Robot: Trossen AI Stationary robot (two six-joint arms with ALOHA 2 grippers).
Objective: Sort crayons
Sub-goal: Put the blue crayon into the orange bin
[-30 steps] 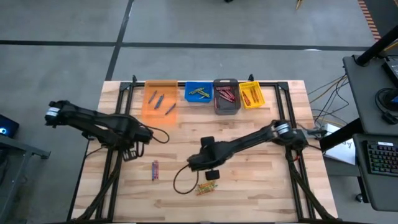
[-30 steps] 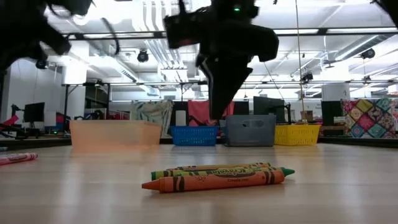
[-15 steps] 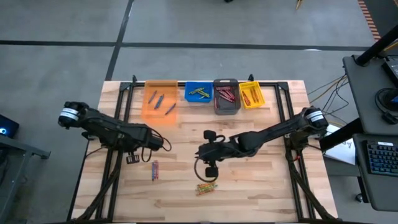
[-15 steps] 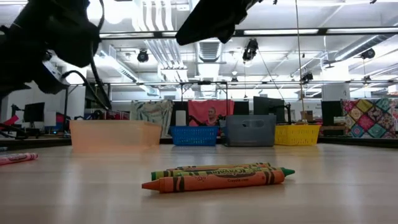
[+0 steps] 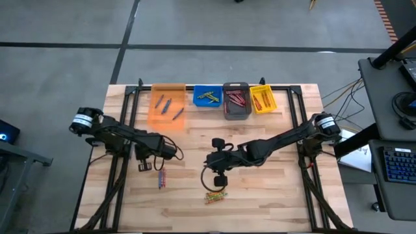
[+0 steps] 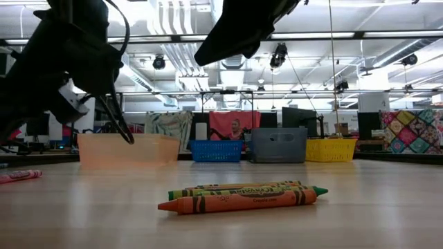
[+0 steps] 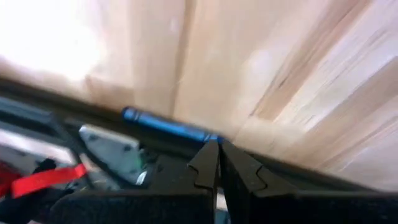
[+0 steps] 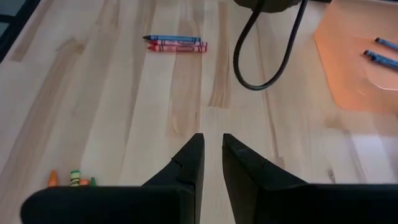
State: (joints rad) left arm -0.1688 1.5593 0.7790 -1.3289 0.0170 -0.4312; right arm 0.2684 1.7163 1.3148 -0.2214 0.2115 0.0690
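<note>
Your left gripper [image 5: 144, 167] hangs over the left half of the wooden surface [image 5: 273, 195], its fingers [image 7: 208, 163] pressed together with nothing between them; in the left wrist view a blue crayon [image 7: 166, 127] lies just past the fingertips, not held. Your right gripper [image 5: 220, 180] sits near the middle of the surface, reaching in from the right side; its two fingers [image 8: 188, 163] stand a narrow gap apart, and through that gap you see only bare wood, so it has hold of nothing. The crayons are spread over several places. A small loose group, one blue and two red [image 5: 162, 177], lies side by side just below the left gripper on the overhead picture. A second loose cluster of orange and green crayons [image 5: 216, 195] lies near the front edge, just beside the right gripper; in the low view you see the orange crayon [image 6: 239, 201] at the front with green ones [image 6: 242, 188] touching it behind. The rest sit in the row of bins along the far edge: blue crayons in the orange bin [image 5: 155, 119], green-yellow ones in the blue bin [image 5: 198, 101], red ones in the grey bin [image 5: 249, 112], and orange ones in the yellow bin [image 5: 269, 107]. A dark cable [image 8: 264, 68] loops across the surface near the right arm.
</note>
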